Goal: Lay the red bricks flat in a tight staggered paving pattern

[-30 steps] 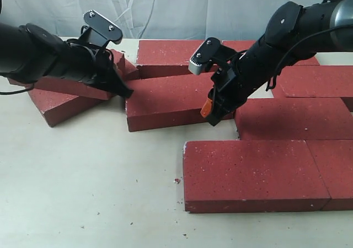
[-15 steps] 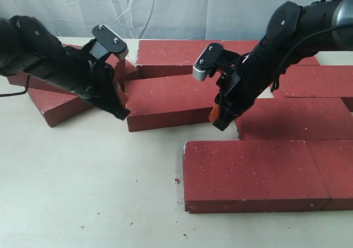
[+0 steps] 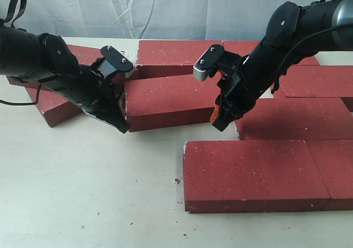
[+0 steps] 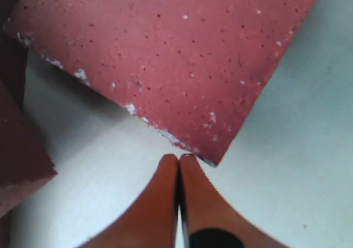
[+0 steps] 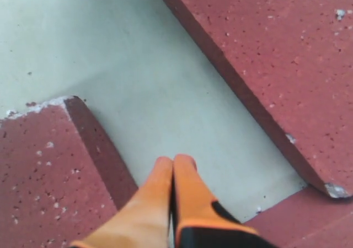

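Note:
Several red bricks lie flat on the pale table. The middle brick (image 3: 168, 101) lies slightly askew between the two grippers. My left gripper (image 3: 123, 128) is shut and empty, its tips at that brick's near left corner (image 4: 212, 158). Shut and empty too, my right gripper (image 3: 217, 124) points down into the gap by the brick's right end (image 5: 71, 165). A large brick (image 3: 253, 173) lies in front, another (image 3: 295, 118) to the right, one (image 3: 171, 58) behind. Two overlapping bricks (image 3: 52, 107) sit at the left, partly hidden by the left arm.
More red bricks (image 3: 317, 80) fill the back right. Small red crumbs (image 3: 177, 180) dot the bare table (image 3: 83, 193) at the front left. A pale cloth backdrop (image 3: 165, 11) hangs behind the table.
My left gripper has swung down and forward from the stacked left bricks to the middle brick's near left corner. The right gripper shifted slightly right at the brick's other end.

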You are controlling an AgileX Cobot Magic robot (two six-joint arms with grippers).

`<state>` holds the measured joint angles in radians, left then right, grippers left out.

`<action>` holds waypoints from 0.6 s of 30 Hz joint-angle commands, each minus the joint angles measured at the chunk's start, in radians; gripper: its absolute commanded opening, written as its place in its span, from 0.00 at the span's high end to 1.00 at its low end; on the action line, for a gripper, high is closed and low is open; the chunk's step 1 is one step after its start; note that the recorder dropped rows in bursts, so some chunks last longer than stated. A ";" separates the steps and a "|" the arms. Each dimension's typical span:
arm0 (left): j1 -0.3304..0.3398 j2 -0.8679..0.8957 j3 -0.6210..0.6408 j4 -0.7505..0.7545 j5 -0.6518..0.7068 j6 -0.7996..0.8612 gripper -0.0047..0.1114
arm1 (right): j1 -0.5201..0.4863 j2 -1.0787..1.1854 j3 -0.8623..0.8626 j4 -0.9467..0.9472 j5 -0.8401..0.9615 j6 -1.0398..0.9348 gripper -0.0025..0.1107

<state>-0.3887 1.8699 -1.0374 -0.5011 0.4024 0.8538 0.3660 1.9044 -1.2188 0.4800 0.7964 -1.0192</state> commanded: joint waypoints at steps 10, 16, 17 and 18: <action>-0.004 0.045 -0.029 -0.030 -0.062 -0.007 0.96 | -0.005 0.035 -0.003 -0.013 -0.062 0.001 0.98; -0.004 0.045 -0.029 -0.036 -0.088 -0.007 0.96 | -0.005 0.061 -0.003 -0.023 -0.197 0.011 0.98; -0.004 0.045 -0.029 -0.041 -0.094 -0.007 0.96 | -0.005 0.067 -0.003 -0.023 -0.220 0.011 0.98; -0.004 0.045 -0.029 -0.041 -0.098 -0.007 0.96 | -0.005 0.075 -0.003 -0.023 -0.230 0.011 0.98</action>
<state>-0.3887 1.9174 -1.0624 -0.5252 0.3269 0.8538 0.3660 1.9629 -1.2188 0.4632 0.6197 -1.0125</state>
